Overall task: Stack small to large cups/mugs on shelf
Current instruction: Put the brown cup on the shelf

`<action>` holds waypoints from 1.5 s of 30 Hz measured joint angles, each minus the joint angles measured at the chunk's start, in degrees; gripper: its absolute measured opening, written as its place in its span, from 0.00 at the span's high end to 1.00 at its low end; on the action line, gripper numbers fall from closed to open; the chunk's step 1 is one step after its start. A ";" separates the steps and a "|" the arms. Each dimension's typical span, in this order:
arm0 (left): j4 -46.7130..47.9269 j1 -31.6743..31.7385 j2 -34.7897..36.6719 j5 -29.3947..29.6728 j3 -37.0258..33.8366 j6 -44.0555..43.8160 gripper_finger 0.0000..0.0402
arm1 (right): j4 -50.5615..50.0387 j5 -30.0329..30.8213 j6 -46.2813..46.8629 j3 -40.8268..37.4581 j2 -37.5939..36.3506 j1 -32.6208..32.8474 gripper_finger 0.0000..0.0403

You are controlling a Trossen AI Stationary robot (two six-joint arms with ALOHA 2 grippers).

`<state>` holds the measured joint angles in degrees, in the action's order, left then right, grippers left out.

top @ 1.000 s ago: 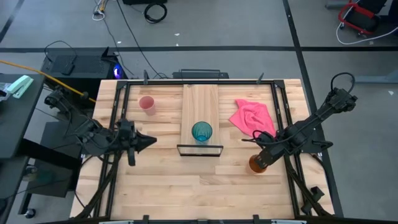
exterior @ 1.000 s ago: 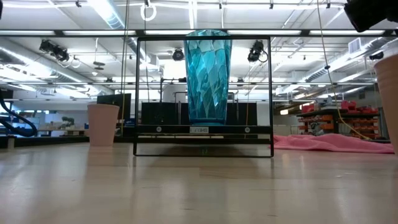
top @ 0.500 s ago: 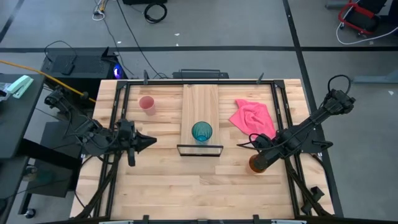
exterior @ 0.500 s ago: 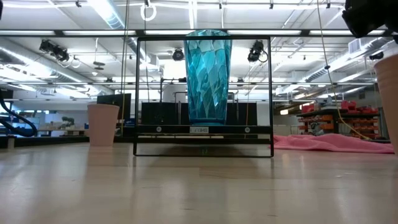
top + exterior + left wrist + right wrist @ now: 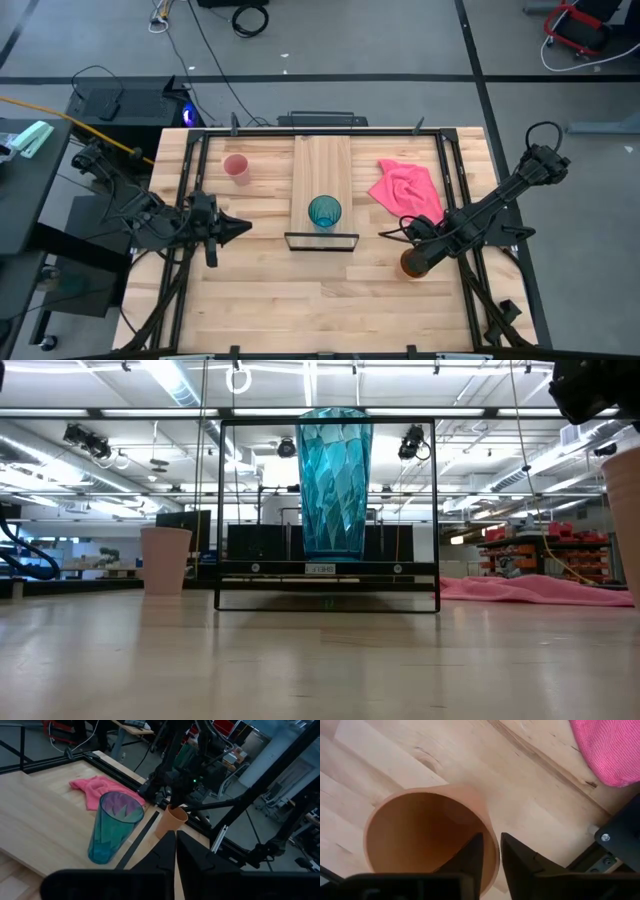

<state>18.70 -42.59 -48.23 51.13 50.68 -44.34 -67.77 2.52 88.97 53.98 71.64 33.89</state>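
Note:
The orange cup (image 5: 413, 266) stands upright on the table near its right edge, and my right gripper (image 5: 491, 851) comes down on it from above, closing on its rim. The teal cup (image 5: 324, 212) stands on the light-wood shelf (image 5: 322, 160), close to the end with the black frame (image 5: 321, 241). On the table left of the shelf stands the pink cup (image 5: 236, 167). My left gripper (image 5: 245, 228) waits shut above the table's left side, pointing toward the shelf. My right gripper straddles the orange cup's rim (image 5: 490, 832), on the side nearest the arm. One finger (image 5: 472, 857) is inside the cup and the other (image 5: 517, 862) outside. The fingers point down from above. The cup stands upright with its base on the table (image 5: 625, 520).
A pink cloth (image 5: 405, 188) lies on the table between the shelf and the right arm, just beyond the orange cup. Black rails (image 5: 448, 170) run along the table's left and right sides. Bare wood lies along the near edge (image 5: 320, 310).
My right gripper has moved down slightly over the orange cup. The cup has stayed in place on the table.

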 joint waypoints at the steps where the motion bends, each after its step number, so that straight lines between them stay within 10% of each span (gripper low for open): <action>1: 0.00 0.00 0.00 0.00 0.00 0.00 0.95 | 0.00 0.00 0.02 0.00 0.00 0.00 0.85; 20: 0.15 0.00 -0.11 0.01 0.00 0.14 0.96 | 0.53 0.92 -8.14 1.97 -1.28 -4.15 0.99; 45: 0.09 0.02 -0.13 3.23 0.00 -1.94 0.95 | -22.24 9.47 -44.76 31.51 -2.50 -26.69 0.99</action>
<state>18.79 -42.57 -48.36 54.37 50.68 -46.28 -90.00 12.00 44.20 85.48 69.14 7.20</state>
